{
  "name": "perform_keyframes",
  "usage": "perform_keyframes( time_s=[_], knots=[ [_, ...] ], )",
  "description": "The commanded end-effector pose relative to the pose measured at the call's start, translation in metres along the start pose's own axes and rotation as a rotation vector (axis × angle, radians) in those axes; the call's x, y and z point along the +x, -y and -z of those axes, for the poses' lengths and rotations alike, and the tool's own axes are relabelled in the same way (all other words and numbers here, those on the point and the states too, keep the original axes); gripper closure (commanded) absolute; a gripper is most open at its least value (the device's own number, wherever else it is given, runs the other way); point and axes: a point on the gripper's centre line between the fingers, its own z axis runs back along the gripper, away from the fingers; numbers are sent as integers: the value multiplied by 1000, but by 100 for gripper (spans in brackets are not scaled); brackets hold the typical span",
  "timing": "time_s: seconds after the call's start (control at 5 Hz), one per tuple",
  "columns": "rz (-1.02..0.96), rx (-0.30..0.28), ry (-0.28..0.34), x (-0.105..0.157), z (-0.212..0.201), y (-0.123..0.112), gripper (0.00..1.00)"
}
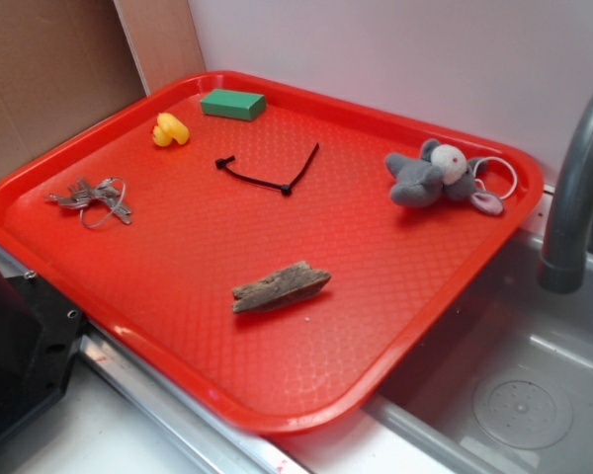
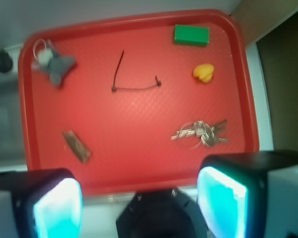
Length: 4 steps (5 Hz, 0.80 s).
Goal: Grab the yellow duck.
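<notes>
Nearest the wrist camera we see the gripper, pads spread wide, holding nothing, hanging over the near rim of the red tray. The yellow duck sits on the tray just beside the green block, with the keys nearer the gripper than the block.

A pale wall ran behind the scene, evenly lit, with brown cardboard leaning at its left end. To the right sat a grey sink, its drain showing, and a curved grey faucet rose above it.
</notes>
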Motion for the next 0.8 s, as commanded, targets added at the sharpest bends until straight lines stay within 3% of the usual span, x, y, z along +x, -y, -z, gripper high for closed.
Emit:
perform_keyframes(
  time_s=[0.0, 0.4, 0.6],
  knots=[
    [180, 108, 47, 46, 14, -54, 0],
    [136, 120, 19, 74, 53, -97, 0],
    [123, 127, -44, 86, 94, -102, 0]
  ],
)
